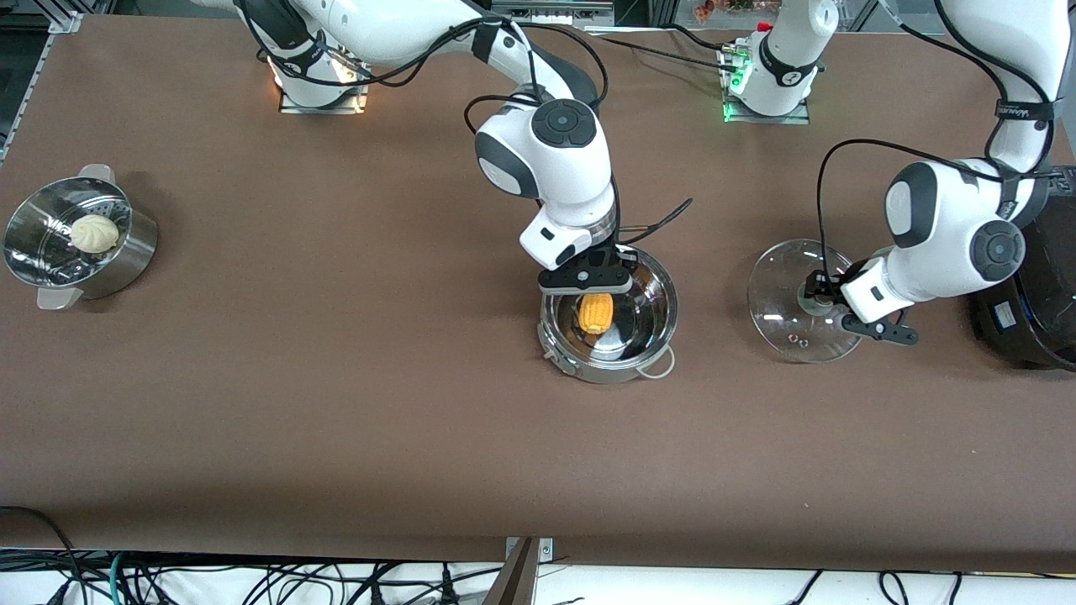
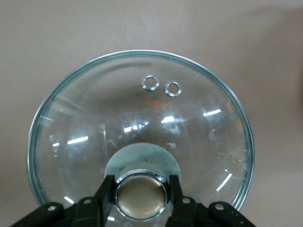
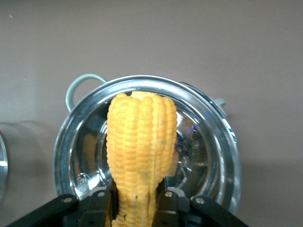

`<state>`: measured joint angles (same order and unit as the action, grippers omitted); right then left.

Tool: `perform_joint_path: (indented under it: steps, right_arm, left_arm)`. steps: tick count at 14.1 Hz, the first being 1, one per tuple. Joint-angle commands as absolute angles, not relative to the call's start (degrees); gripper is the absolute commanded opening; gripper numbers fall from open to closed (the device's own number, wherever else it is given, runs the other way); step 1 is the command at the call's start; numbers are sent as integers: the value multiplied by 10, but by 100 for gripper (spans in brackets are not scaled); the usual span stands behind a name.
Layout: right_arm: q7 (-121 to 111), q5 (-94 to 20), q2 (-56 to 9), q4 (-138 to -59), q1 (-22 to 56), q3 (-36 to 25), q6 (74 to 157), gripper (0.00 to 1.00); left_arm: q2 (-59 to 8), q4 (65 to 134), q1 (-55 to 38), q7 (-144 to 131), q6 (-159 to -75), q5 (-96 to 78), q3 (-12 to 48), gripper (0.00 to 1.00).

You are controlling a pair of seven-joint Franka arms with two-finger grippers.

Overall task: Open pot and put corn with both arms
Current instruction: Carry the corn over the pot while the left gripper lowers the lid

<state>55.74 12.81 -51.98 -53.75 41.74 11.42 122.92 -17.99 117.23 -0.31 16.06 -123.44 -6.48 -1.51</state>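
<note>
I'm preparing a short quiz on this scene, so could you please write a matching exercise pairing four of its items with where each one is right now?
Things:
1. corn
2. glass lid
3. white bun
4. pot

Places:
A. in the perforated steamer pot at the right arm's end of the table
B. open, mid-table, under the right gripper
C. gripped by the right gripper, over the pot
D. beside the pot, its knob clamped by the left gripper

Pairs: 1-C, 2-D, 3-A, 4-B

Brown table [image 1: 336,403] carries pot [image 1: 647,349], steamer [image 1: 126,260], black cooker [image 1: 1038,328].
</note>
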Motion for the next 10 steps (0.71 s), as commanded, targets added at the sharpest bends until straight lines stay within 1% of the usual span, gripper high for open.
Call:
perform_joint_path:
  steps: [1, 3, 6, 7, 8, 9, 10]
  right_arm:
    - [568, 134, -541, -507, 420, 115, 1247, 0]
    - [572, 134, -558, -507, 421, 116, 1280, 0]
    - [589, 133, -572, -507, 421, 121, 1309, 0]
    - [589, 134, -577, -508, 420, 121, 1309, 0]
    - [589, 133, -579, -508, 420, 121, 1309, 0]
    - [589, 133, -580, -511, 420, 121, 1309, 0]
    - [589, 133, -581, -513, 420, 121, 1309, 0]
  left_arm:
    - [-190, 1183, -6, 169, -1247, -34, -29, 0]
    - [-197, 1209, -6, 170, -1293, -29, -42, 0]
    - [-201, 1218, -6, 170, -1305, -30, -42, 0]
    - [-201, 1218, -6, 170, -1305, -30, -42, 5]
    - [-201, 1218, -6, 168, -1305, -30, -42, 34]
    - [-202, 1219, -6, 163, -1305, -30, -42, 86]
    - [-201, 1219, -6, 162, -1305, -30, -42, 100]
